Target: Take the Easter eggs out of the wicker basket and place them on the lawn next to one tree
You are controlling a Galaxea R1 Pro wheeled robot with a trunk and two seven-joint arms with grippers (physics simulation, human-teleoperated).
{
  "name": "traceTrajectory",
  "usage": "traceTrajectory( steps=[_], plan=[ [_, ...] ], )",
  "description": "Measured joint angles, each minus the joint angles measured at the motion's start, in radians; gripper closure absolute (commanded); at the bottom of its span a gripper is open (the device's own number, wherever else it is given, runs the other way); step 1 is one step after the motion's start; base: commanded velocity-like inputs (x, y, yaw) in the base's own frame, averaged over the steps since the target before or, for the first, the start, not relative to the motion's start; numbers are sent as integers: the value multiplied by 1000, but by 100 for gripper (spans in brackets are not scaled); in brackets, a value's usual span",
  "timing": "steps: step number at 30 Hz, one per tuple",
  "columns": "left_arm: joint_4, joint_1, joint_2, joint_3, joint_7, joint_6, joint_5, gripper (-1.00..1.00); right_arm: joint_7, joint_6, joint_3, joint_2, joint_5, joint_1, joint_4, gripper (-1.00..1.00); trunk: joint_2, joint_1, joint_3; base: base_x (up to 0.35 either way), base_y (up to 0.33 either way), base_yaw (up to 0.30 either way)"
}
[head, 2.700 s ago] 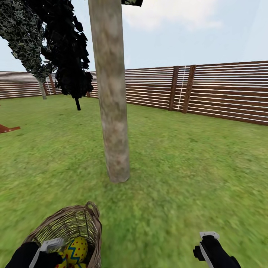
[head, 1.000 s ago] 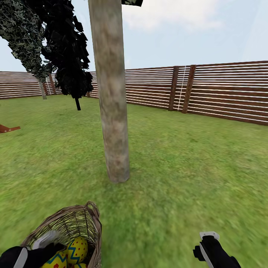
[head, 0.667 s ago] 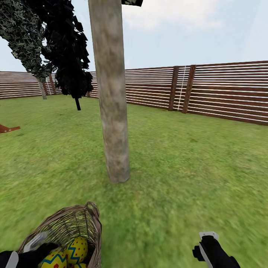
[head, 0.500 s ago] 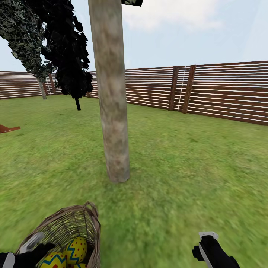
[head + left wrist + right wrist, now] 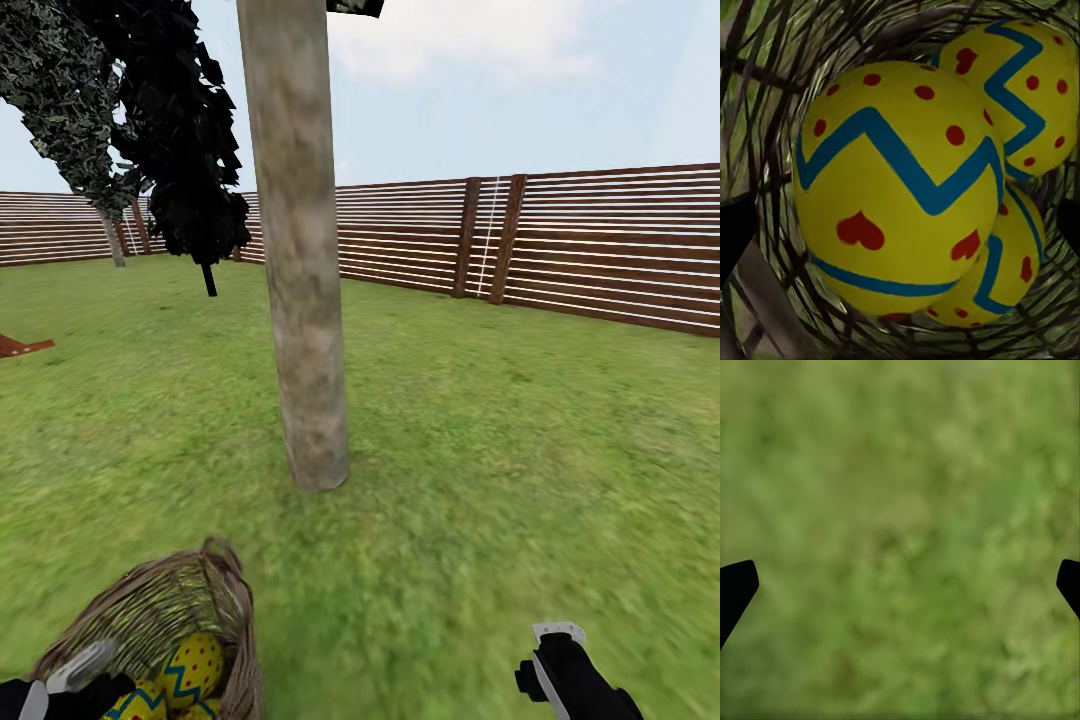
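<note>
At the head view's lower left, the basket sits on the lawn with the eggs inside it. The left end effector reaches into the basket beside them; the left wrist view looks straight at three eggs packed together against the weave, its dark fingertips spread wide at either side and not touching an egg. No writing or labels can be read; the eggs carry only blue zigzags, red dots and hearts. The tree stands just beyond the basket, the fence behind. At the lower right, the right end effector hangs over bare grass, its fingertips apart and holding nothing.
</note>
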Motion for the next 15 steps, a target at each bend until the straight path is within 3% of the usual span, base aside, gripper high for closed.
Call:
traceTrajectory(
  steps=[4, 15],
  plan=[
    [0, 0, -14, -1, 1, -1, -1, -100, 0, 0, 0, 0, 1, 0, 0, -100, 0, 0, 0, 0, 0, 0],
    [-13, 0, -5, 2, -3, -2, 0, -100, 0, -1, 5, 2, 0, 0, 31, -100, 0, 1, -8, 0, 0, 0]
  ],
)
